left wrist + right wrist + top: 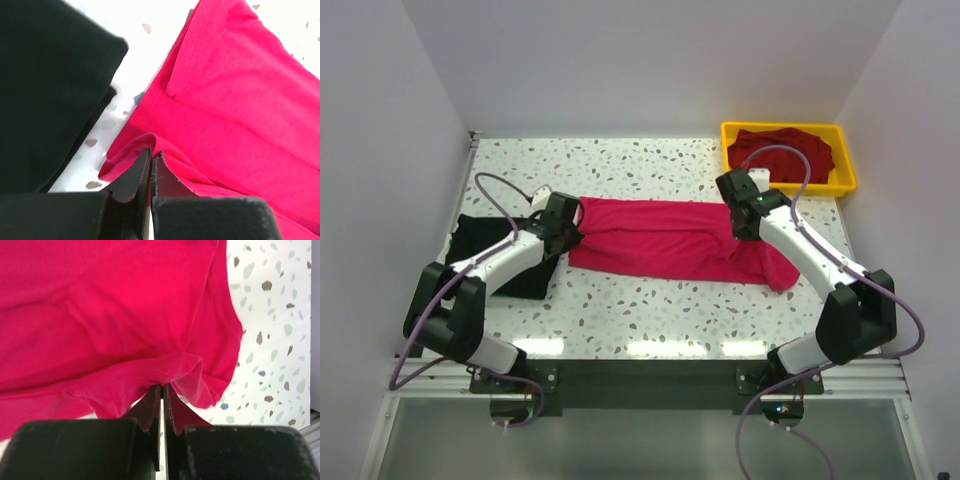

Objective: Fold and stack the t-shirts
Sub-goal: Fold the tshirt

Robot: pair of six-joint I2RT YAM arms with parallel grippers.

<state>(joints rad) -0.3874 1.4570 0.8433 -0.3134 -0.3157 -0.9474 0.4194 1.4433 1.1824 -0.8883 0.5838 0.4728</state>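
Note:
The pink-red t-shirt [665, 240] lies stretched across the middle of the table, partly folded lengthwise. My left gripper [567, 222] is shut on its left edge; the left wrist view shows the jaws pinching a fold of pink fabric [150, 150]. My right gripper [744, 218] is shut on its right edge, the hem pinched between the jaws [162, 385]. The black t-shirt [490, 245] lies folded at the left, under my left arm, and it shows in the left wrist view [45, 90]. The dark maroon t-shirt [782, 150] lies crumpled in the tray.
A yellow plastic tray [846, 160] stands at the back right corner. White walls close in the table at the left, back and right. The speckled tabletop [650, 310] shows in front of the pink shirt.

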